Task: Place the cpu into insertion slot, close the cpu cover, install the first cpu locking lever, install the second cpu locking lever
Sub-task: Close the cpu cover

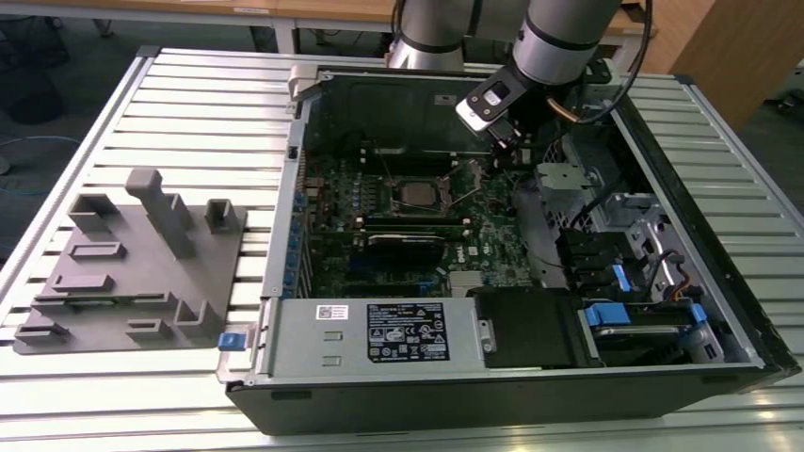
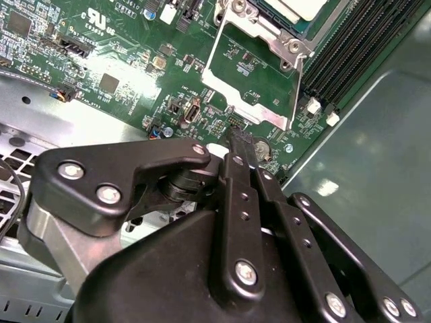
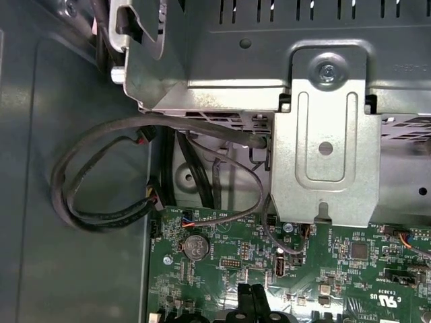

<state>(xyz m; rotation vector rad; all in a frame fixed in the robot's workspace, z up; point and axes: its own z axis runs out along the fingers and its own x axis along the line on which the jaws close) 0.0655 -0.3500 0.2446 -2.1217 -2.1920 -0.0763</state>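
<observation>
The cpu (image 1: pixel 419 195) lies silver top up in the insertion slot (image 1: pixel 421 211) on the green motherboard (image 1: pixel 377 264) inside the open computer case. In the second wrist view the cpu (image 2: pixel 300 7) sits in the shiny-rimmed insertion slot (image 2: pixel 279 33). The cpu cover (image 2: pixel 249 101) is swung open beside it, and green board shows through its cut-out. My gripper (image 1: pixel 506 158) hangs over the board to the exterior view's right of the slot. Its black fingers are shut with nothing between them. Its tip (image 2: pixel 236 138) is close to the open cover's outer edge. In the first wrist view my gripper (image 3: pixel 250 299) points at the board.
A grey fixture plate (image 1: pixel 126 264) with upright blocks lies at the exterior view's left on the slatted table. A power supply (image 1: pixel 377 331) and drive bays (image 1: pixel 628 311) fill the case's near side. A metal bracket (image 3: pixel 330 134), looped cables (image 3: pixel 101 202) and a coin battery (image 3: pixel 195 247) are close to my gripper.
</observation>
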